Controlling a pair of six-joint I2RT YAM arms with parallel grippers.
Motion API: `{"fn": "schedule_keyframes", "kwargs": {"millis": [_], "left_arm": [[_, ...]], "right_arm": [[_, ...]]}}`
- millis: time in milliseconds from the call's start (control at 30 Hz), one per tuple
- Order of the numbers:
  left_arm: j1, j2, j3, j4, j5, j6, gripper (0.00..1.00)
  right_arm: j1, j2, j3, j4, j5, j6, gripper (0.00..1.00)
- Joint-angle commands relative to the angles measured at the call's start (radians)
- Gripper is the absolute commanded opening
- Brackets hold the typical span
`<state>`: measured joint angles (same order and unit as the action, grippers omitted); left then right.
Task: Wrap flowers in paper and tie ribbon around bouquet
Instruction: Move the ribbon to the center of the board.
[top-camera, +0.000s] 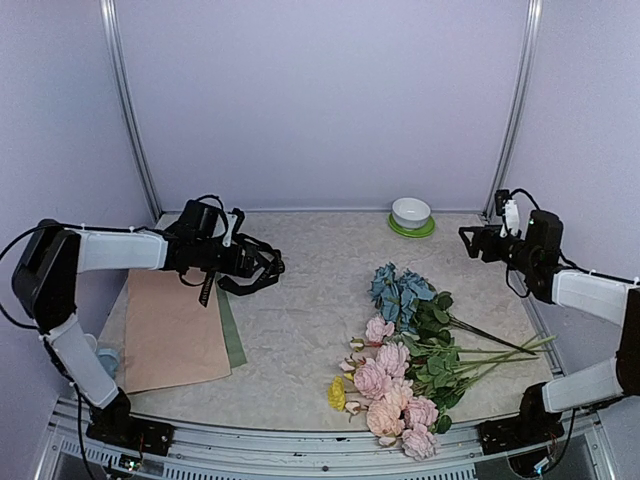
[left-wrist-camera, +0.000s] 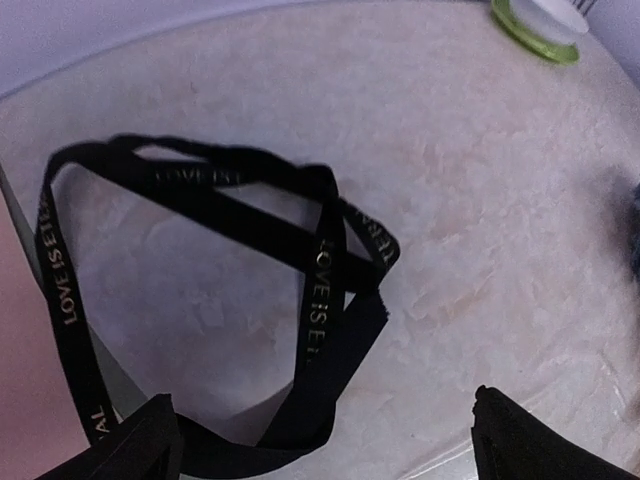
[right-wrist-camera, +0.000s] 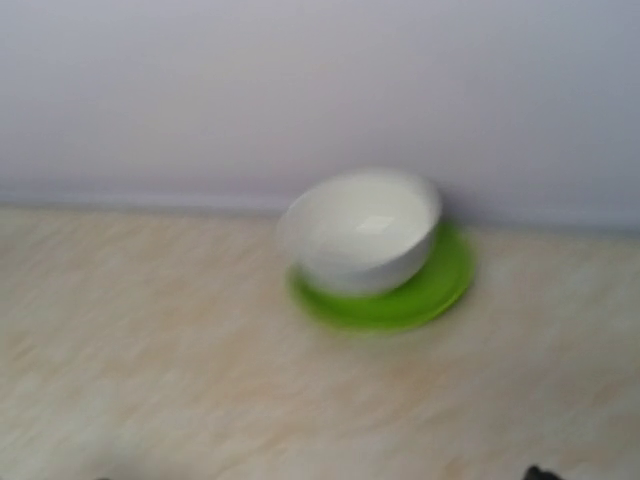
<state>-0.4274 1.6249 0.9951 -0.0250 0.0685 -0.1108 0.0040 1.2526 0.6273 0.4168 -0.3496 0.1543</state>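
One worry: the ribbon (left-wrist-camera: 325, 250) lies in a floppy tangle on the counter (top-camera: 310, 320) under the left pincer (left-wrist-camera: 325, 445), jaws spread wide, beside the flat paper (top-camera: 175, 330) and well apart from the unwrapped flowers (top-camera: 400, 375), so a pinch may snag just one loop; right pincer's (top-camera: 478, 243) jaws, mostly open, but whether they're moving, can't make out.

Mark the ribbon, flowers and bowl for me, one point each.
ribbon (left-wrist-camera: 322, 290), left wrist view, on the lettered strip just below where the loops cross.
flowers (top-camera: 392, 358), top view, on a pink rose mid-bunch.
bowl (right-wrist-camera: 360, 230), right wrist view, on its white outer wall.
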Motion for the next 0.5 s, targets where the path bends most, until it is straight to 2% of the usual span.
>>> {"fn": "schedule_keyframes", "kwargs": {"millis": [0, 133, 300, 467], "left_arm": [[0.04, 0.18, 0.147, -0.238, 0.051, -0.061, 0.99], [0.055, 0.232, 0.164, -0.19, 0.062, -0.071, 0.99], [0.041, 0.325, 0.193, -0.2, 0.23, -0.058, 0.99], [0.02, 0.365, 0.185, -0.226, 0.205, -0.055, 0.98]], "right_arm": [[0.086, -0.102, -0.005, -0.194, -0.039, 0.053, 0.86], [0.134, -0.195, -0.041, -0.217, -0.05, 0.074, 0.85], [0.158, -0.291, -0.059, -0.295, 0.012, 0.071, 0.84], [0.16, -0.358, -0.036, -0.381, 0.054, 0.057, 0.84]]}}
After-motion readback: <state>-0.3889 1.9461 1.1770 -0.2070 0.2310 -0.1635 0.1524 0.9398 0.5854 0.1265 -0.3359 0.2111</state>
